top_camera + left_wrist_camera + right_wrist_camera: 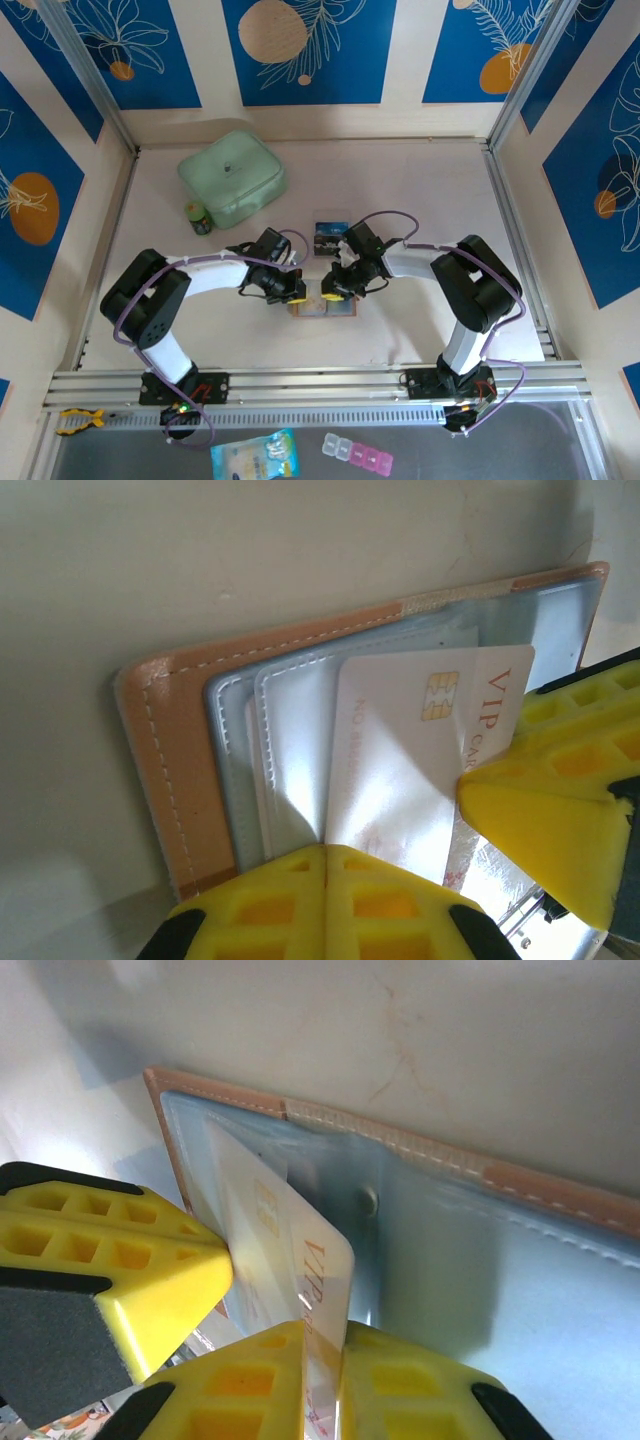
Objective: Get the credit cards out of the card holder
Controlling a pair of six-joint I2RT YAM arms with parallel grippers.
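Note:
The card holder [322, 306] lies open on the table between both grippers, tan leather outside [180, 770] and grey-blue pockets inside [520, 1260]. A pale credit card [400, 770] printed "VIP CARD" sticks partly out of a pocket, tilted up. My right gripper [322, 1345] is closing on the free corner of that card [290, 1250]. My left gripper [325, 858] is shut with the card's edge between its jaws, and its tips rest on the holder's pocket side. In the top view the left gripper [295, 293] and right gripper [337, 290] nearly touch. A dark blue credit card [330, 238] lies flat just behind the holder.
A large mint-green zip case [232, 177] sits at the back left with a small dark-lidded green jar [198, 217] in front of it. An aluminium rail [320, 380] runs along the near edge. A blue packet [255, 455] and a pill box [358, 452] lie below the rail.

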